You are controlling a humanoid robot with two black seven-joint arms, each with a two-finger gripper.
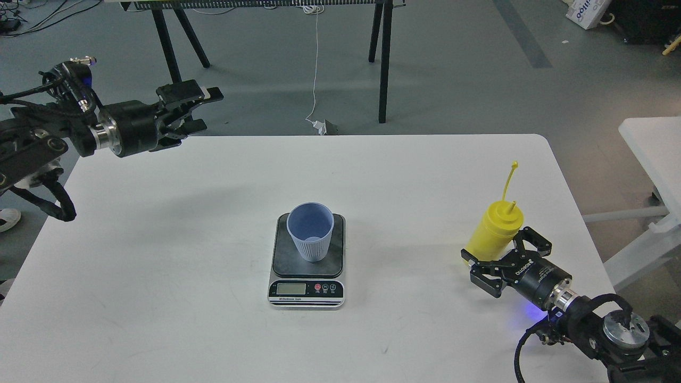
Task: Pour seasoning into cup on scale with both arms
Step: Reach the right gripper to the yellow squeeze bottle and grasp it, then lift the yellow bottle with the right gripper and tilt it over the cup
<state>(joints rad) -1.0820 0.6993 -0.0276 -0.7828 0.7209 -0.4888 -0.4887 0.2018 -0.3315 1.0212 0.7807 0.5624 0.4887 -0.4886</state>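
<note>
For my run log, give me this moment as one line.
stage: reaching for bottle | right gripper: open around yellow bottle | left gripper: open, raised, empty | cup: upright on scale

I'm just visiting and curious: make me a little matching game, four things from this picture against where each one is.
Things:
1. cup
2. scale
3. yellow bottle
4. left claw

Places:
A. between the fingers of the right claw
B. in the air over the table's far left corner
C. standing on the scale's dark platform
D. on the middle of the white table

Pairs: 1-C, 2-D, 3-A, 4-B
</note>
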